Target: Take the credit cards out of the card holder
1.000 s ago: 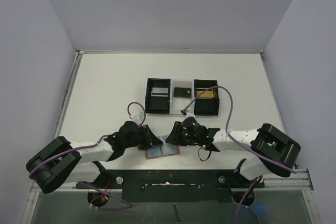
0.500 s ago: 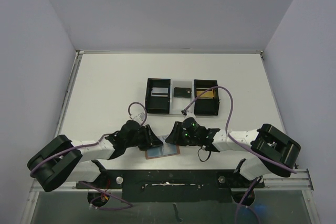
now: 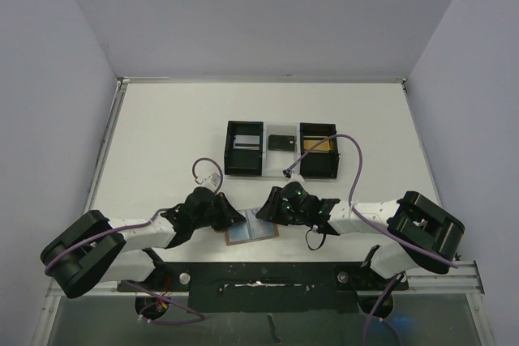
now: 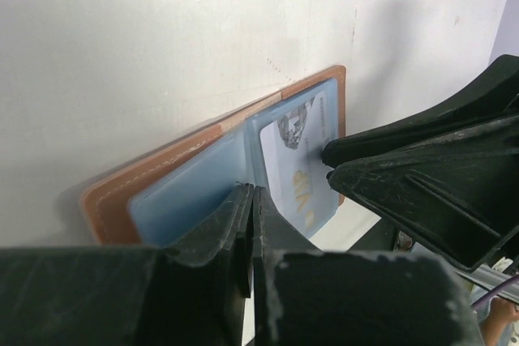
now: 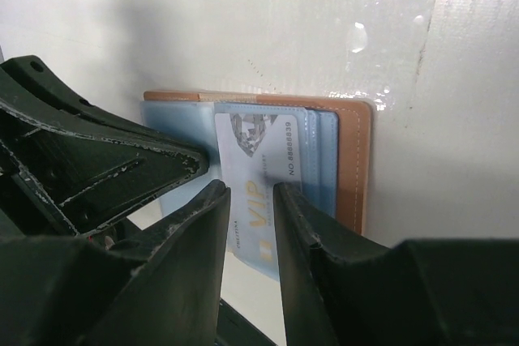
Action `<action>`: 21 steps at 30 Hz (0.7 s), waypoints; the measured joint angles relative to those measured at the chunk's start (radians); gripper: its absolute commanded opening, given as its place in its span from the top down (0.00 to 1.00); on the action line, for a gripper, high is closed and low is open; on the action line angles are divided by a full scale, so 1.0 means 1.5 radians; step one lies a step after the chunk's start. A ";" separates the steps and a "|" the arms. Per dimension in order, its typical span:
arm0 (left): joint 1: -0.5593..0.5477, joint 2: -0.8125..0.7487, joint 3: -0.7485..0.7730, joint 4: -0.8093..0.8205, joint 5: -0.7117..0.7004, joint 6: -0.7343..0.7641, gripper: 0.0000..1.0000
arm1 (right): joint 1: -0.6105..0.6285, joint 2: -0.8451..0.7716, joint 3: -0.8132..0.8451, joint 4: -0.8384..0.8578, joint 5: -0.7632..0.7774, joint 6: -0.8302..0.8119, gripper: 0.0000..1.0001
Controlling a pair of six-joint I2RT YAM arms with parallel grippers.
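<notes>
- left gripper [image 4: 253, 200]: jaws closed. its tips sit at the fold of the card holder [image 4: 113, 200], on the blue lining. can't tell if they pinch anything.
- right gripper [image 5: 250, 192]: jaws part open and not clamped. both fingers [image 5: 199, 224] lie over the face of the vip card [image 5: 259, 147], which shows in the gap between them.
- the left wrist view shows a right fingertip touching the card's edge.
- card holder: a tan bifold lying open and flat on the table [image 3: 162, 135] between the two grippers. it is nearer the arm bases than the tray [image 3: 280, 164] and apart from it.
- holder contents: one pale silver-white card in the blue pocket on the right-arm side. it is still inside the pocket, with no end past the leather edge. the other blue pocket looks flat, and i can't tell what is in it.
- tray contents:
  - left black bin: silver-grey card [image 3: 243, 142].
  - white middle: black card [image 3: 280, 142].
  - right black bin: gold card [image 3: 319, 146].
- writing: "vip" in gold on the card in the holder, a diamond graphic at one end, and a number string along one long edge that is too small to read reliably.
- no text is readable on the cards in the tray.
</notes>
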State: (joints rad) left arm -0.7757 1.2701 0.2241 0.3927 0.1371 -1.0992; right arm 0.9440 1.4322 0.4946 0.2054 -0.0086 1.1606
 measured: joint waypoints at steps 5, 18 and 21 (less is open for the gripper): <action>0.004 -0.011 -0.012 0.010 -0.002 -0.001 0.76 | 0.000 -0.001 -0.002 0.003 0.002 0.006 0.69; 0.003 0.067 -0.030 0.161 0.054 -0.036 0.68 | 0.000 -0.005 -0.014 0.017 0.008 0.018 0.69; 0.002 0.095 -0.033 0.201 0.058 -0.055 0.71 | 0.000 -0.007 -0.015 0.017 0.009 0.018 0.69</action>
State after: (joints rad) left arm -0.7734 1.4132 0.1745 0.6949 0.2249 -1.1816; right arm 0.9443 1.4220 0.4725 0.2302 0.0044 1.1870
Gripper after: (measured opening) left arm 0.316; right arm 0.309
